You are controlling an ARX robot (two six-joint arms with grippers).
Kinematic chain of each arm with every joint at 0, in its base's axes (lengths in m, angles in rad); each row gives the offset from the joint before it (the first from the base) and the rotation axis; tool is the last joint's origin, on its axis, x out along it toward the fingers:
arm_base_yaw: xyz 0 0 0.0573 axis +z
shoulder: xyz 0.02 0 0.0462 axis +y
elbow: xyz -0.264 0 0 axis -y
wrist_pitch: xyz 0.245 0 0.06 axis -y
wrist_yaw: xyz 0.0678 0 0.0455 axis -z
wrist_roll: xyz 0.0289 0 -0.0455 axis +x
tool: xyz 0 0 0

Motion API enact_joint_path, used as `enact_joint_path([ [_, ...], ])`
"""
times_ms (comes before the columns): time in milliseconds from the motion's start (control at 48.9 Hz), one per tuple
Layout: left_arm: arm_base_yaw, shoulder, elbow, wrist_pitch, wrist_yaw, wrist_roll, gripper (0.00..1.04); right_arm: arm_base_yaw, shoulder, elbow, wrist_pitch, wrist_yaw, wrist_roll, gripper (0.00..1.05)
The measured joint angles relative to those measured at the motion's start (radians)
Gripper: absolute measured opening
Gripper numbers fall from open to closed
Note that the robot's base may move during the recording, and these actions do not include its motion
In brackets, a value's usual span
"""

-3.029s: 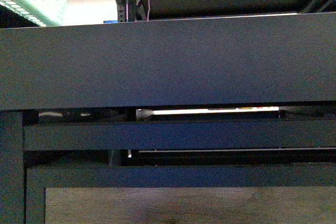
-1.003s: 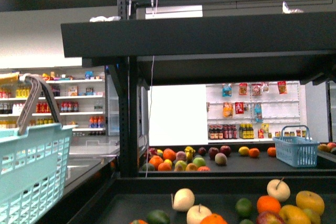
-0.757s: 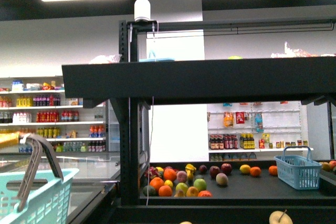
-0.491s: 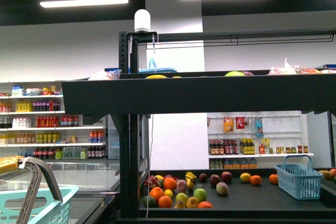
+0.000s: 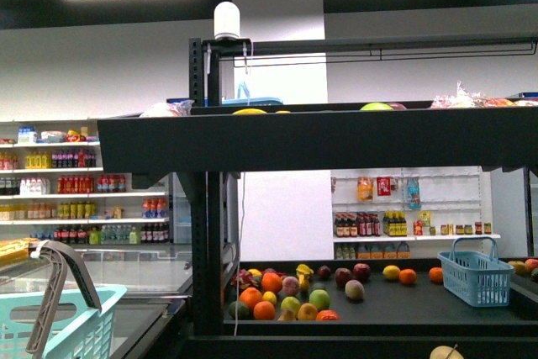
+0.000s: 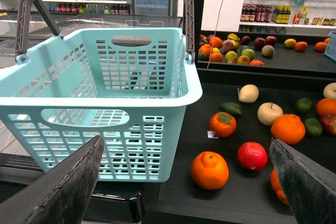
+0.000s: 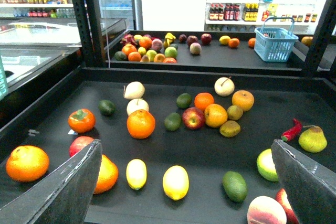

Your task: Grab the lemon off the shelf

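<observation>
Black matte metal carries all the fruit: the shelf [image 7: 205,153] is a wide tier with a raised rim. Its fruit lies loose and unstacked, which we judge leaves each piece free to be taken from above. The lemon [image 7: 175,182], bright yellow and oval, lies near the tier's front edge on the robot's side, well away from the back rim. It is just beside a slimmer yellow fruit [image 7: 136,174] and apart from a dark green fruit [image 7: 234,185]. The right gripper [image 7: 185,145] hangs over that front strip with its fingers [image 7: 73,192] spread wide and empty, the lemon showing between them, so we read this as lining up for a descent. The left gripper [image 6: 186,140] likewise has its fingers apart and empty. It faces the teal basket [image 6: 105,77] beside the tier's left edge, probably placed there to receive the fruit; whether it rests or hangs we cannot tell. In the front view the lemon's tier falls almost wholly below the frame.
</observation>
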Motion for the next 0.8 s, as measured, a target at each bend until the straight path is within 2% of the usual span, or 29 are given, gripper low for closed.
enact_joint_path([
  [61, 0.000, 0.000, 0.000, 0.000, 0.000, -0.001, 0.97, 0.000, 0.000, 0.000, 0.000, 0.000, 0.000, 0.97],
  [123, -0.011, 0.076, 0.033, -0.054, -0.070, -0.138, 0.97, 0.000, 0.000, 0.000, 0.000, 0.000, 0.000, 0.97],
  [164, -0.007, 0.147, 0.058, -0.042, -0.075, -0.244, 0.97, 0.000, 0.000, 0.000, 0.000, 0.001, 0.000, 0.97],
  [307, 0.040, 0.408, 0.194, 0.071, 0.012, -0.579, 0.97, 0.000, 0.000, 0.000, 0.000, 0.000, 0.000, 0.97],
  [512, 0.174, 0.683, 0.361, 0.165, 0.162, -0.921, 0.97, 0.000, 0.000, 0.000, 0.000, 0.000, 0.000, 0.97],
  [614, 0.207, 0.846, 0.456, 0.232, 0.170, -1.080, 0.97, 0.000, 0.000, 0.000, 0.000, 0.000, 0.000, 0.97],
  [798, 0.200, 1.075, 0.613, 0.292, 0.149, -1.226, 0.97, 0.000, 0.000, 0.000, 0.000, 0.000, 0.000, 0.97],
])
